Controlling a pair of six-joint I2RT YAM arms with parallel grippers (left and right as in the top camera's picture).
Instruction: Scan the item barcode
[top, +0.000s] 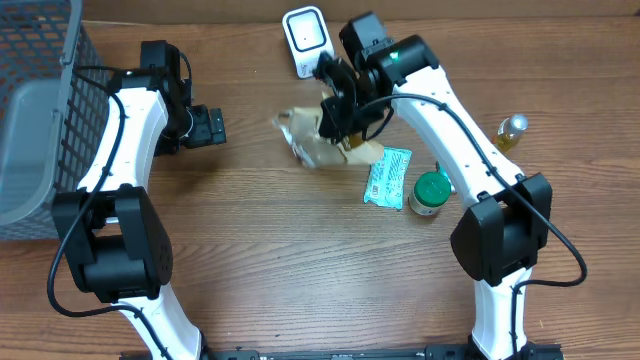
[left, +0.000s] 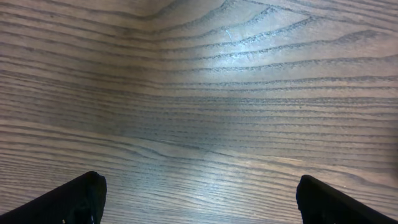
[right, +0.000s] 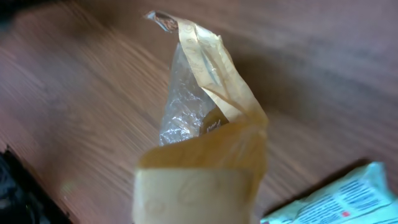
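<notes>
Overhead: the tan-and-clear bag (top: 308, 138) hangs toward 12 o'clock above the desk (top: 300, 280), just below the scanner (top: 305, 38). My right gripper (top: 335, 112) is at its upper middle.

Left wrist: the left gripper (left: 199, 193) hangs over bare wood, jaws spread wide and empty.

Right wrist: the bag rises from 6 o'clock. The jaws clamp it. It looks light, crinkly and slippery, so I'd pinch the stiffer tan band.
</notes>
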